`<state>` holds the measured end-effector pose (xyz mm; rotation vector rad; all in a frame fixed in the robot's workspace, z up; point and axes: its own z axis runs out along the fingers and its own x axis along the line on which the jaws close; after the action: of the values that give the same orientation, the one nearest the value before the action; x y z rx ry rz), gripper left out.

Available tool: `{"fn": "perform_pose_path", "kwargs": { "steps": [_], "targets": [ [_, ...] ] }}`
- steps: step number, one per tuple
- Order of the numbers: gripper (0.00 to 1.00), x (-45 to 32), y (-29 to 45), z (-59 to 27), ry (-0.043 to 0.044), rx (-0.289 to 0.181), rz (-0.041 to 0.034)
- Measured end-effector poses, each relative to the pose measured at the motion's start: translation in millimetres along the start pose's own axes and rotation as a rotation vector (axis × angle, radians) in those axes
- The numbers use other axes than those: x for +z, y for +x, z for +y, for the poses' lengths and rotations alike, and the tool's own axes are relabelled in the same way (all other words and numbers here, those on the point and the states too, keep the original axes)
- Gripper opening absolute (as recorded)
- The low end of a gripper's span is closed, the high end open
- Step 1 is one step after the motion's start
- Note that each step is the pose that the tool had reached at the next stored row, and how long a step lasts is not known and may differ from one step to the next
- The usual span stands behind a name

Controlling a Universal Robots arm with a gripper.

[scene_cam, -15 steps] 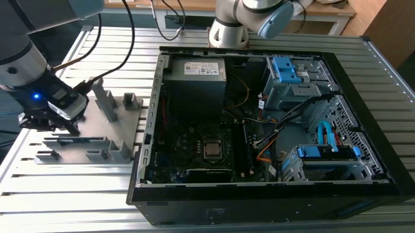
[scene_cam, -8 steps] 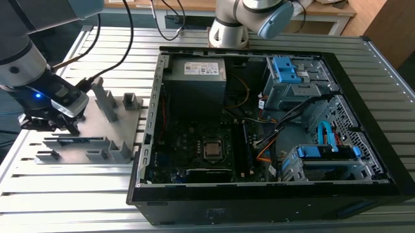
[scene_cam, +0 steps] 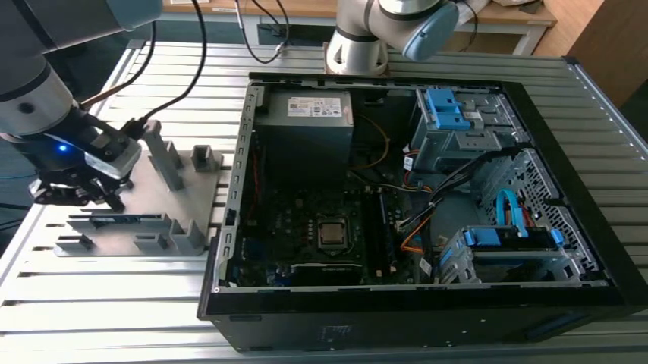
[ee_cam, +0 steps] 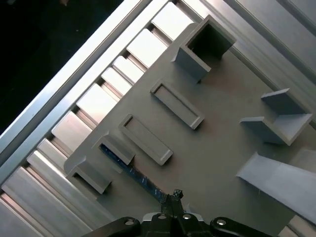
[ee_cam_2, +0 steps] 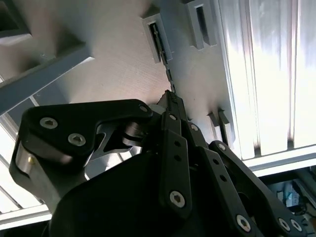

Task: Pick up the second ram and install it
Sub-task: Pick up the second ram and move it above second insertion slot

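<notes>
One stick, one pinch, so the grip is pretty much the whole game here. The second ram (ee_cam: 129, 169) stands on edge in the slotted posts of the grey holder plate (ee_cam: 222, 163). That plate lies on the slatted worktop (scene_cam: 102, 303), to the exterior view's left of the open computer case (scene_cam: 405, 322).

The claw (ee_cam: 175, 195) is drawn in narrow. Its tips are on the stick near its middle, and in both wrist views it looks to be pinching it (how firmly, I can't say).

My take on doing the pickup well:
- The hold is near the middle, so both ends in the posts could bind.
- I'd pull it straight out along the line of the slots, with no twist, and keep it slow.
- The stick is thin and stiff, so it won't forgive a sideways shove against those posts.
- The tips should squeeze the flat faces squarely, or the stick could pivot in the grip.
</notes>
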<state>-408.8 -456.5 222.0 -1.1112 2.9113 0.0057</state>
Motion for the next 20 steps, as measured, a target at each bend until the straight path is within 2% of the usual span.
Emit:
{"fn": "perform_pose_path", "kwargs": {
  "steps": [11, 20],
  "targets": [
    [0.10, 0.2, 0.0, 0.0, -0.0050, -0.146, -0.0022],
    [0.10, 0.3, 0.0, 0.0, -0.0090, -0.299, -0.0029]
  ]
}}
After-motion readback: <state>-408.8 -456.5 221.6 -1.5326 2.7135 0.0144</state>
